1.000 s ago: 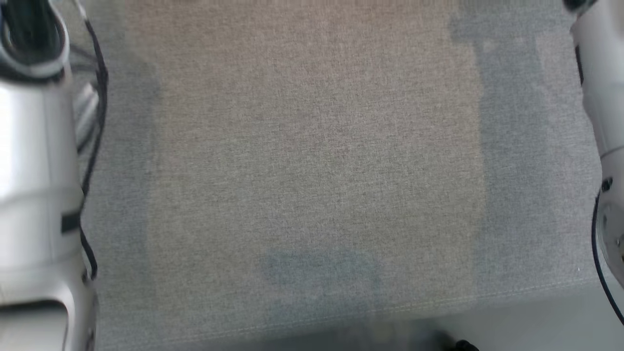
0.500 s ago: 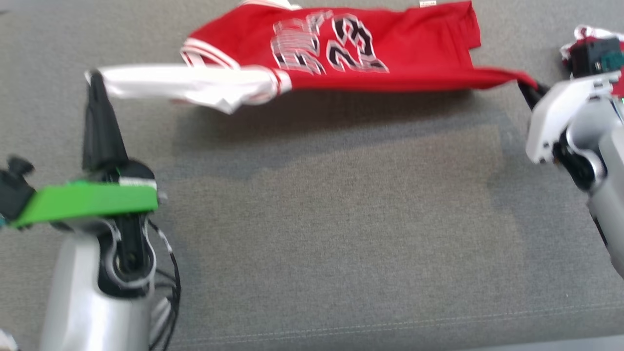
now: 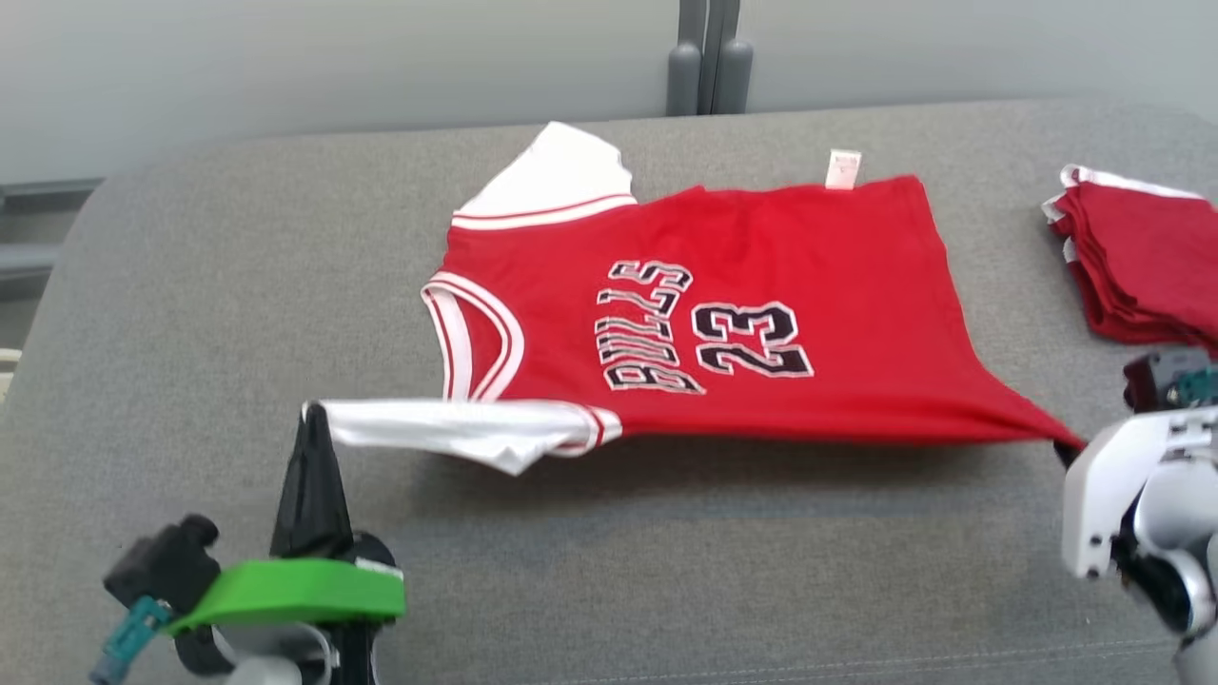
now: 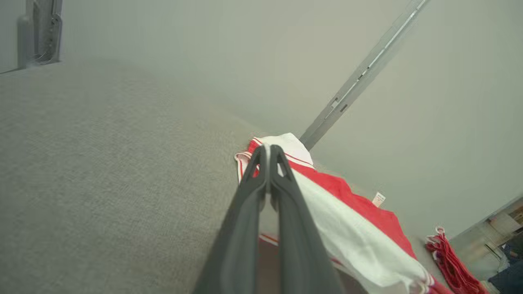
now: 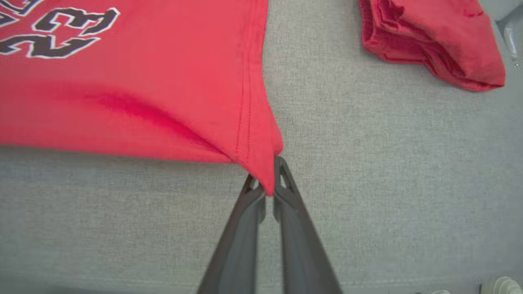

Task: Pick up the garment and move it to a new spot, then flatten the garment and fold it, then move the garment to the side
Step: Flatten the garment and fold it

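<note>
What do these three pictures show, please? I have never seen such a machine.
It is a two-armed robot at a grey padded surface. The wide picture comes from a camera on its head; the other two come from its wrists, each looking along that arm's two dark fingers. A red Bulls 23 jersey is spread on the surface. The left gripper is shut on its white end, the right gripper on a red corner, pulling the near edge taut. A folded red pile rests at the robot's right.

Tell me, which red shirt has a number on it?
The spread-out jersey, printed with 23. The folded red pile on the right shows no number.
</note>
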{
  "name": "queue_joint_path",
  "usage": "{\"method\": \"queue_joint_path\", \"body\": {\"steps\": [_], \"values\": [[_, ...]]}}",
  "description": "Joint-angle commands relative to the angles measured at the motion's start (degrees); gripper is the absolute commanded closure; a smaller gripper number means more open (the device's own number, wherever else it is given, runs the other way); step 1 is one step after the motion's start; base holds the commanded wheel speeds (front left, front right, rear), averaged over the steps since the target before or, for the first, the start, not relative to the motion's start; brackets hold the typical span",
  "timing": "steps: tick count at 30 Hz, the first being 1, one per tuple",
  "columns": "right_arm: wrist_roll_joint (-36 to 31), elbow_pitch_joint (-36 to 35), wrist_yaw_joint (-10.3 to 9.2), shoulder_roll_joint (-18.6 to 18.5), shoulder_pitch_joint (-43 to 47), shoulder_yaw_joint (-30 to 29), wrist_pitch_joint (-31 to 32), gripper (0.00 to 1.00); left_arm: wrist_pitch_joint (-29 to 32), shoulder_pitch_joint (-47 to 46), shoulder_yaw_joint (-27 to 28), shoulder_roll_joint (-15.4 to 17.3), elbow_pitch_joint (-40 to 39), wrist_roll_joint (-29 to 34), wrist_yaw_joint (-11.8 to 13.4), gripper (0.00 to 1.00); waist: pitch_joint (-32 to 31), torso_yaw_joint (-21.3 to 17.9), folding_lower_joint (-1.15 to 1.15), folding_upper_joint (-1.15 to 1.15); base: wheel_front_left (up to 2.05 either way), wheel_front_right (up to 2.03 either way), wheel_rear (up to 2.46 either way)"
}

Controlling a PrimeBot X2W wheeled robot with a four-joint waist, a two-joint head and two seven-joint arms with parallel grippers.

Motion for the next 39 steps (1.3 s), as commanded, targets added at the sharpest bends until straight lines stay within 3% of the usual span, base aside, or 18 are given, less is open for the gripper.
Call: {"method": "queue_joint_path", "body": {"steps": [1, 9, 15, 21, 24, 29, 39], "values": [[-1.72, -2.80, -0.24, 1.23, 3.39, -1.60, 1.70, 1.00, -0.40, 1.96, 0.14, 0.83, 0.40, 2.08, 0.92, 1.00, -2.41, -0.81, 0.01, 0.00, 0.00, 0.00, 0.00], [-4.54, -11.94, -0.20, 8.08, 13.68, -5.88, 3.70, 1.00, 2.16, 9.14, -4.26, 5.29, 0.73, 12.15, 6.16, 1.00, -4.11, -2.03, 0.01, 0.00, 0.00, 0.00, 0.00], [-5.26, -10.76, -0.20, 9.12, 15.73, -5.93, 0.40, 1.00, 8.06, 14.28, -6.20, 8.02, -2.59, 14.09, 9.15, 1.00, -4.13, -2.37, 0.01, 0.00, 0.00, 0.00, 0.00], [-5.48, -7.18, -0.20, 10.41, 15.35, -5.15, -4.77, 1.00, 17.12, 22.38, -7.74, 9.38, -11.58, 10.70, 10.91, 1.00, -4.02, -2.30, 0.01, 0.00, 0.00, 0.00, 0.00], [-4.70, -6.12, -0.19, 11.04, 13.94, -4.93, -6.79, 1.00, 18.60, 22.69, -7.46, 8.84, -15.59, 8.92, 10.96, 1.00, -3.61, -2.08, 0.01, 0.00, 0.00, 0.00, 0.00], [-3.89, -4.41, -0.19, 11.60, 10.84, -4.68, -9.18, 1.00, 21.63, 15.36, -9.13, 7.15, -16.62, 6.72, 8.61, 1.00, -2.50, -1.71, 0.01, 0.00, 0.00, 0.00, 0.00], [-3.55, 1.26, -0.18, 10.85, 1.18, -3.63, -9.07, 1.00, 24.80, -6.16, -10.15, 4.85, -3.16, 8.03, 6.28, 1.00, 1.79, -2.61, 0.01, 0.00, 0.00, 0.00, 0.00]]}}
